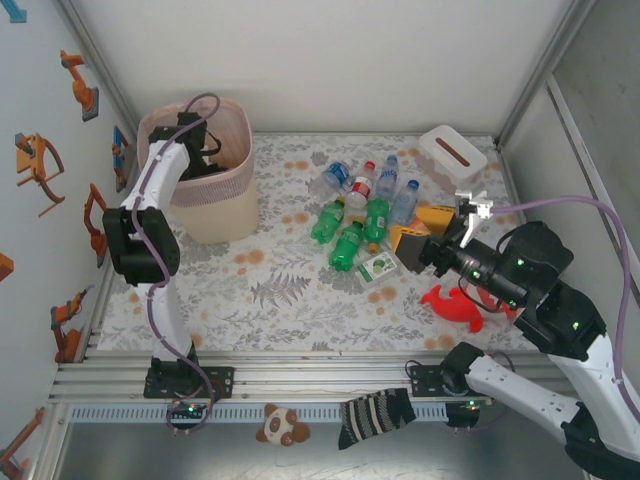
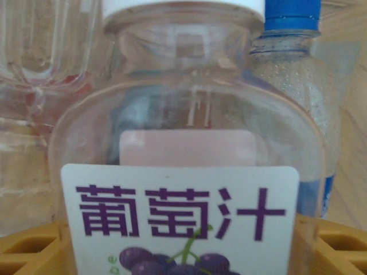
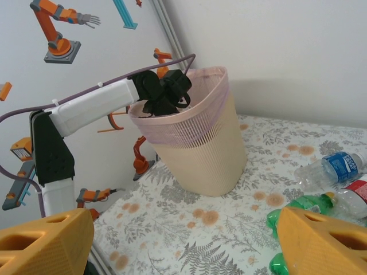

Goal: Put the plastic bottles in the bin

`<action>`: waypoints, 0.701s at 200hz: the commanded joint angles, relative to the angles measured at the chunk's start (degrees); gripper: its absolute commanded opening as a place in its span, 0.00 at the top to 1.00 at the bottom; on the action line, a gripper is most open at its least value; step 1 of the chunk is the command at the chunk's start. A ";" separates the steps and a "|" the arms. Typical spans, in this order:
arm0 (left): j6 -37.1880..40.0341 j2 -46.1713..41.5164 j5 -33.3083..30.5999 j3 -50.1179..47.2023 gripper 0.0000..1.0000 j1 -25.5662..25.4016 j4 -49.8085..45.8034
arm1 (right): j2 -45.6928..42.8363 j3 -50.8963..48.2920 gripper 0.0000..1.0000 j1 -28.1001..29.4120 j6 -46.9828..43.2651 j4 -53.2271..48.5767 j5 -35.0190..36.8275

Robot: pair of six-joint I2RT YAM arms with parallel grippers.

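Note:
The cream bin (image 1: 215, 205) with its pink liner stands at the far left, also seen as the bin (image 3: 200, 149). My left gripper (image 1: 200, 152) reaches down into it. Close in front of the left wrist camera is a clear, white-capped bottle with a purple grape label (image 2: 183, 212), sitting between the yellow fingers (image 2: 28, 249); contact is unclear. A blue-capped bottle (image 2: 298, 86) lies behind it. Several plastic bottles (image 1: 360, 215), clear and green, lie piled mid-table. My right gripper (image 1: 425, 232) hovers beside that pile, open and empty (image 3: 183, 240).
A white tissue box (image 1: 452, 152) stands at the far right. A small clear bottle with a white-and-green label (image 1: 380, 266) lies by the pile, and a red toy figure (image 1: 455, 305) under my right arm. Walls close in both sides. Floral tablecloth (image 1: 280, 290) shows bare in front.

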 commanded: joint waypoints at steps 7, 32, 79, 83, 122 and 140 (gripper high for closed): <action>0.22 -0.55 1.04 0.28 0.19 0.24 0.77 | -0.53 0.16 0.17 0.22 0.67 0.28 0.90; -0.22 -4.06 1.56 0.23 0.15 0.15 1.93 | -0.49 0.04 0.17 0.17 0.67 0.41 0.89; -0.77 -9.44 1.63 1.33 0.12 0.25 2.25 | -0.49 0.20 0.18 0.21 0.64 0.28 0.89; -0.83 -9.81 1.65 1.58 0.11 0.24 2.15 | -0.49 0.24 0.18 0.20 0.59 0.28 0.83; -0.79 -12.79 2.03 4.34 0.11 0.30 1.05 | -0.60 0.34 0.18 0.21 0.42 0.12 0.89; -0.61 -14.38 2.43 5.39 0.11 0.24 0.80 | -0.67 0.26 0.18 0.24 0.44 -0.15 1.15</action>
